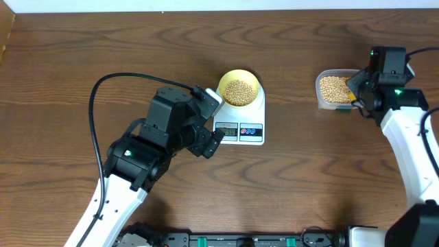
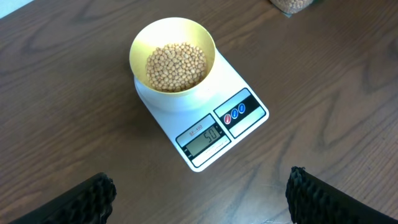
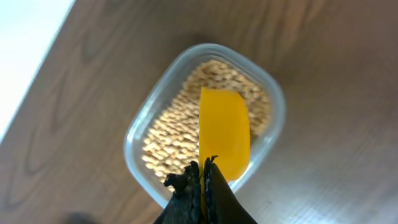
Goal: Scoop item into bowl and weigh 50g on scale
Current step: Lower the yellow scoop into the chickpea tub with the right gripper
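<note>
The pale-yellow bowl [image 2: 138,46] stands on the white scale [image 2: 249,93], holding a heap of tan beans [image 2: 176,65]. The scale's display [image 2: 204,140] appears to read 50. My left gripper [image 2: 200,186] hangs open just in front of the scale, its fingers wide apart with nothing between them. At the right, my right gripper [image 3: 204,165] is shut on the handle of a yellow scoop [image 3: 224,130]. The scoop hovers over a clear plastic tub [image 3: 134,134] full of more beans [image 3: 174,130].
In the overhead view the scale [image 1: 259,113] sits mid-table and the tub [image 1: 319,89] lies to its right, beneath the right arm. The left arm's black cable [image 1: 96,116] loops over the table on the left. A pale strip borders the table's far edge.
</note>
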